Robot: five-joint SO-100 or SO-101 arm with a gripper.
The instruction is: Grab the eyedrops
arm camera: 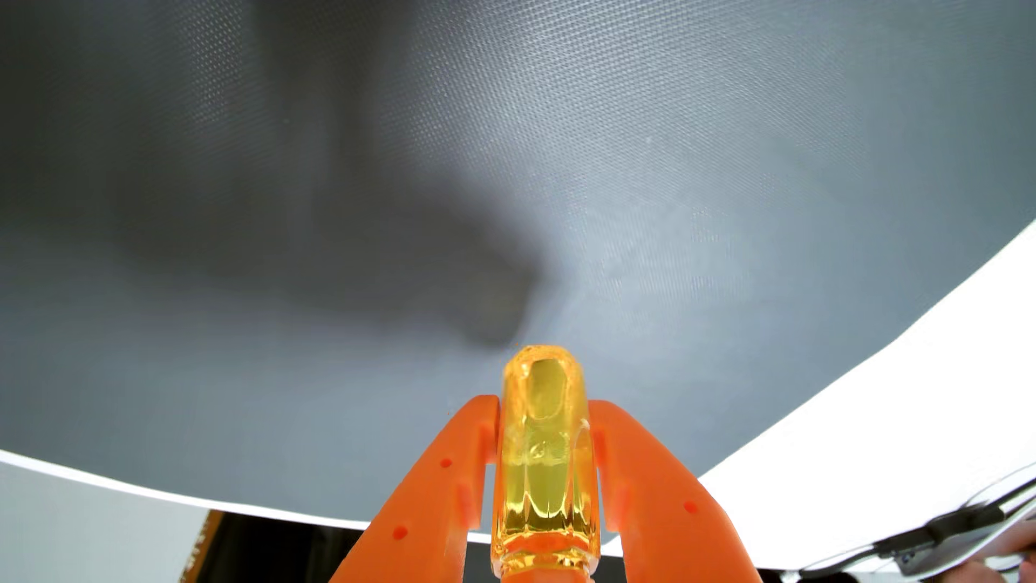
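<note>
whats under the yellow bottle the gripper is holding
Below the yellow bottle, clamped between the orange gripper fingers, lies a grey textured mat with the arm's dark shadow. The patch straight beneath the bottle is covered.

light was bright and even; a broad soft shadow darkened the grey mat, whose edges bowed with fisheye distortion, and the worktop beyond glared white.

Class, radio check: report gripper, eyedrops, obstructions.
Orange gripper shut on yellow eyedrops bottle. Bottle lifted over grey mat. Nothing in the way.
</note>
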